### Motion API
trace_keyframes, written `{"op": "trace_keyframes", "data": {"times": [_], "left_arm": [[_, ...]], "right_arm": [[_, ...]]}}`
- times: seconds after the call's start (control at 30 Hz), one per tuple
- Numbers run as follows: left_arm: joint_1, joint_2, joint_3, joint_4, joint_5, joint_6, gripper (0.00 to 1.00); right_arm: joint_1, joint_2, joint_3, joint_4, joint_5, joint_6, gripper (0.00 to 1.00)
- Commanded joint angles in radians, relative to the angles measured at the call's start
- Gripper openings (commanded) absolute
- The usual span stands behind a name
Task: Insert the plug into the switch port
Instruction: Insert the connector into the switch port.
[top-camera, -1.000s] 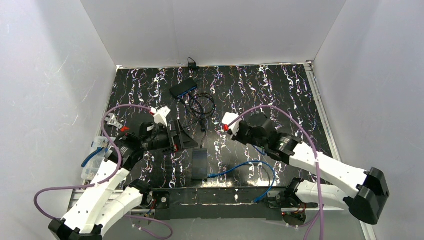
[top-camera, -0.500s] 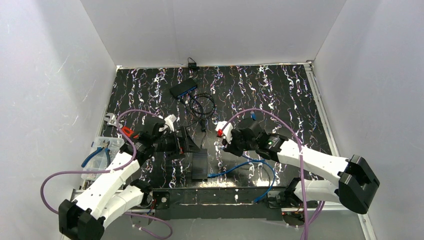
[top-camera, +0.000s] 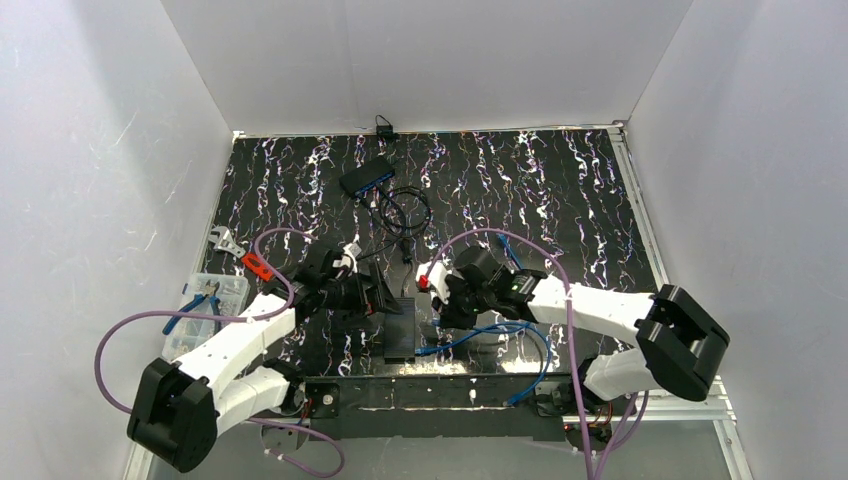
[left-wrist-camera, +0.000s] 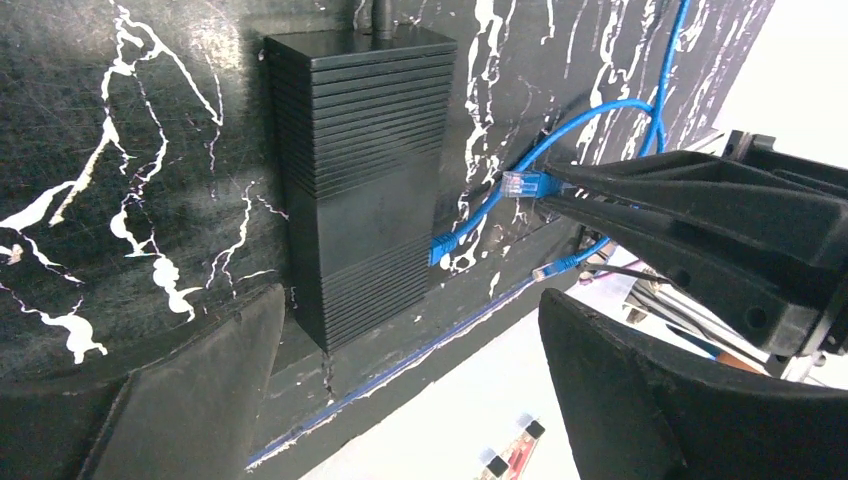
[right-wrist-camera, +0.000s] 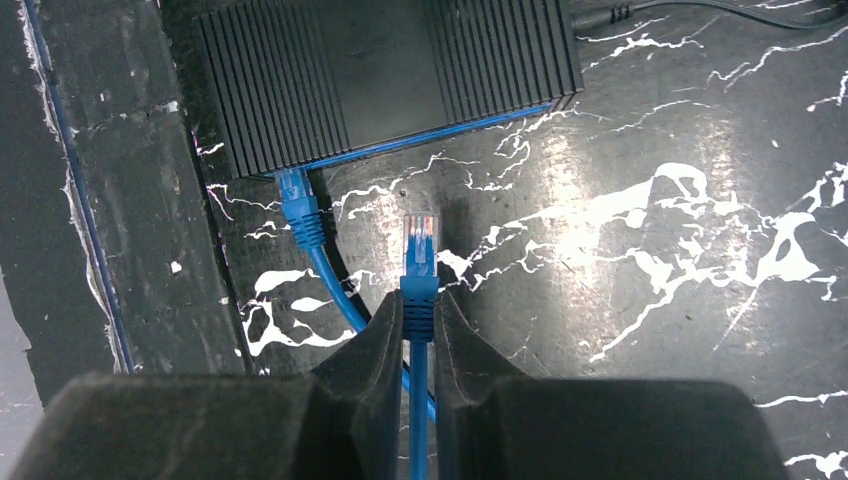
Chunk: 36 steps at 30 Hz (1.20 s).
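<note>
The black ribbed switch (top-camera: 400, 330) lies near the table's front edge and also shows in the left wrist view (left-wrist-camera: 365, 170) and the right wrist view (right-wrist-camera: 390, 75). My right gripper (right-wrist-camera: 419, 300) is shut on the blue boot of a clear-tipped plug (right-wrist-camera: 419, 240). The plug points at the switch's port side, a short gap away. Another blue plug (right-wrist-camera: 295, 200) sits in a port at the switch's near end. My left gripper (left-wrist-camera: 410, 340) is open, with the switch's end ahead between its wide jaws. In the top view it (top-camera: 375, 297) is at the switch's far-left corner.
A second switch (top-camera: 366, 177) with black cables (top-camera: 405, 210) lies at the back. A clear box of tools (top-camera: 205, 305) and a red item (top-camera: 257, 266) are at the left. Blue cable loops (top-camera: 500, 335) lie right of the switch, and a loose plug (left-wrist-camera: 555, 268) hangs by the front edge.
</note>
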Motion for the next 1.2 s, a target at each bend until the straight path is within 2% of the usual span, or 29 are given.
{"op": "trace_keyframes", "data": {"times": [0.0,0.47,1.17], "left_arm": [[0.003,0.039,-0.030,0.042,0.017,0.017,0.98],[0.003,0.189,-0.062,0.145,0.065,0.031,0.98],[0.003,0.271,-0.017,0.130,0.055,0.083,0.97]], "right_arm": [[0.021,0.028,-0.008,0.081,-0.030,0.012,0.01],[0.063,0.114,-0.033,0.223,0.027,0.009,0.01],[0.101,0.161,-0.081,0.369,-0.010,0.032,0.01]]}}
